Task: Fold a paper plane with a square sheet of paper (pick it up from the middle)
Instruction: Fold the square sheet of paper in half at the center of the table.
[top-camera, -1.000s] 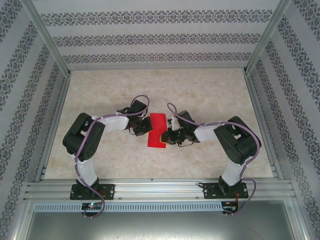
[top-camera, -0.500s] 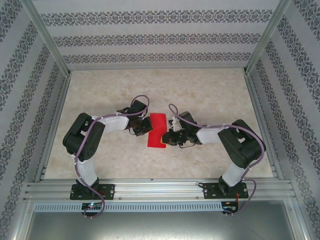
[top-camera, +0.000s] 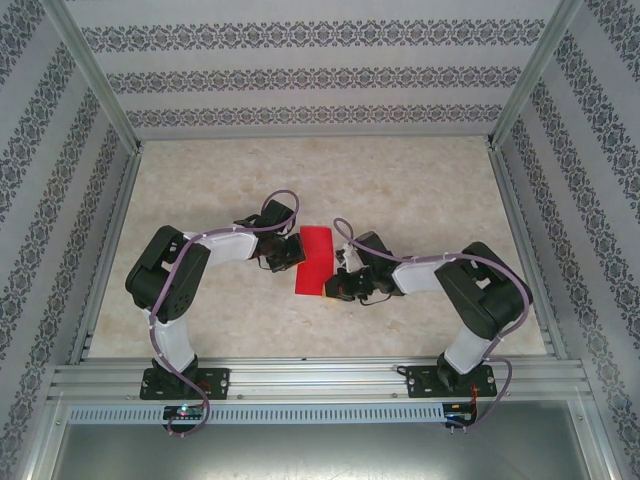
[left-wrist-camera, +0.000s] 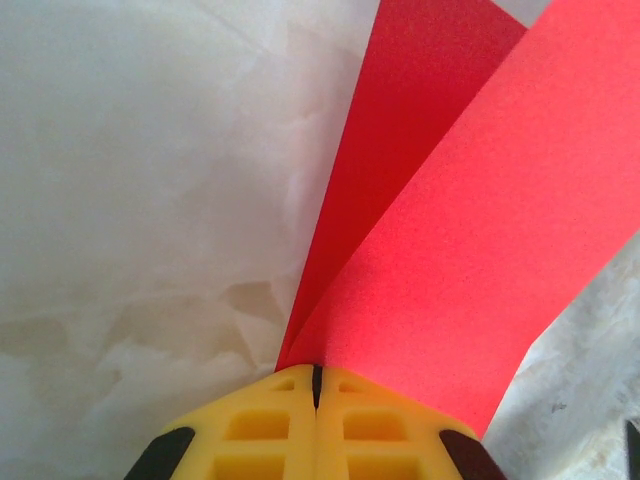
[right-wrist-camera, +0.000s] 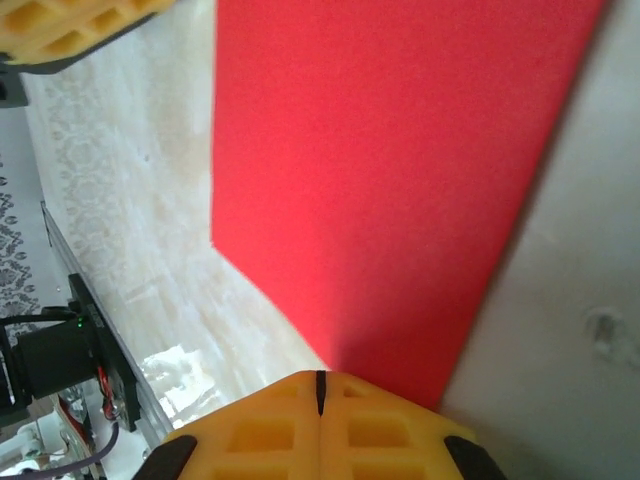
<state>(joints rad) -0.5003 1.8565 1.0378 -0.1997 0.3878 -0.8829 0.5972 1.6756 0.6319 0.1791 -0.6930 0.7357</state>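
Bright, even light, faint shadows; the table (left-wrist-camera: 130, 200) blurs in wrist views.

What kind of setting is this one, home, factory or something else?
Probably a lab robot enclosure: aluminium frame posts, patterned wall panels, and a left arm and right arm bolted to a rail at a marble-look table.

The sheet of paper (top-camera: 314, 258) lies on the table (top-camera: 420, 190). My left gripper (top-camera: 297, 250) meets its left edge, my right gripper (top-camera: 329, 284) its near-right corner.

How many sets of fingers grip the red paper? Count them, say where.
1: left fingers pinch the paper at its left edge; right fingers only press along its near right edge.
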